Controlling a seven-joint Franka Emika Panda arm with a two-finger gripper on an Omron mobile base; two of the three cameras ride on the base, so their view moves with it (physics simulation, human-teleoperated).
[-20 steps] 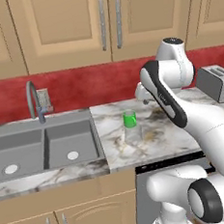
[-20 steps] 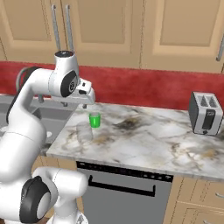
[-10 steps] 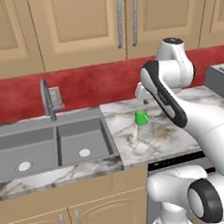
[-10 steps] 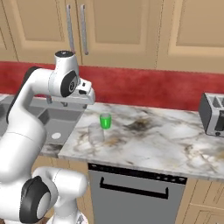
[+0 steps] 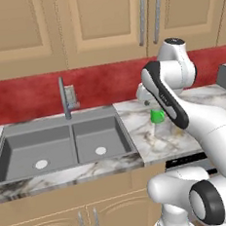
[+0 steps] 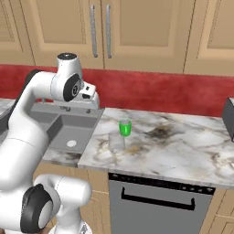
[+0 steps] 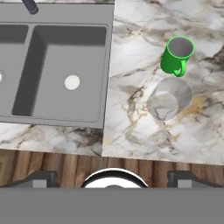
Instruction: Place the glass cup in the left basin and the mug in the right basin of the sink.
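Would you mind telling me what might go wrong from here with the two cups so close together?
The glass cup stands right beside the mug, so the open tool may knock the mug while reaching for it. Being clear against the marbled counter, the glass is hard to see. Both basins are alike, so a mix-up is possible.

The white arm [image 6: 32,119] arches high, its hand pointing down with fingers [image 7: 41,180] spread wide, empty.
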